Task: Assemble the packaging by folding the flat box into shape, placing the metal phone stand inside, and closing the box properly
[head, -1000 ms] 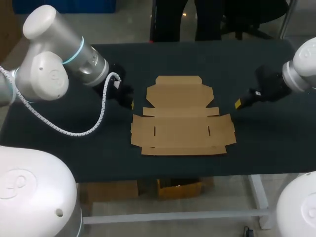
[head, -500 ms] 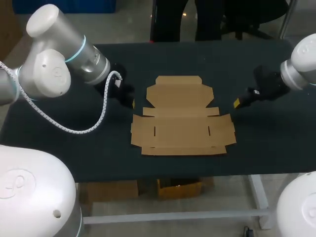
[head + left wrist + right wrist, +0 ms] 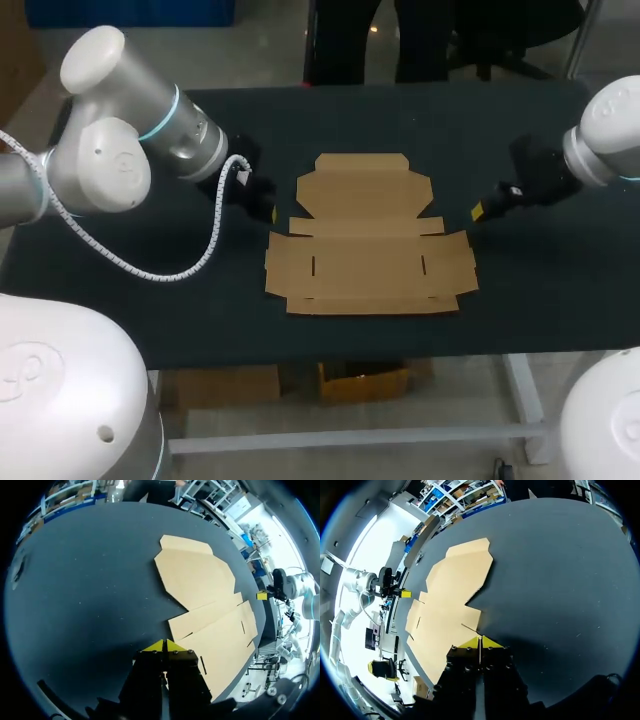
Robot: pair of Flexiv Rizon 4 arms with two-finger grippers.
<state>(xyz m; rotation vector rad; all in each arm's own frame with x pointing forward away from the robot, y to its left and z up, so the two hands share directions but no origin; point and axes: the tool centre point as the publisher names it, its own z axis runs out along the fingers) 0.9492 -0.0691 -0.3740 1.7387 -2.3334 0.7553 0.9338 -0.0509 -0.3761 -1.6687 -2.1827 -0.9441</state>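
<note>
So the flat brown cardboard box blank (image 3: 368, 235) is totally unfolded, lying flat around the middle of the dark table (image 3: 200, 300), nothing popped up yet. It's a die-cut sheet in two main parts. The far panel (image 3: 365, 192) is the narrower one, with angled corners and a short tuck tab (image 3: 362, 160) along its far edge. The near panel (image 3: 368, 265) is wider and has side flaps (image 3: 277, 265) sticking out at both ends, plus two little slits (image 3: 313, 266) cut into it, one toward each end. Its long sides run pretty much parallel to the table's near edge.
</note>
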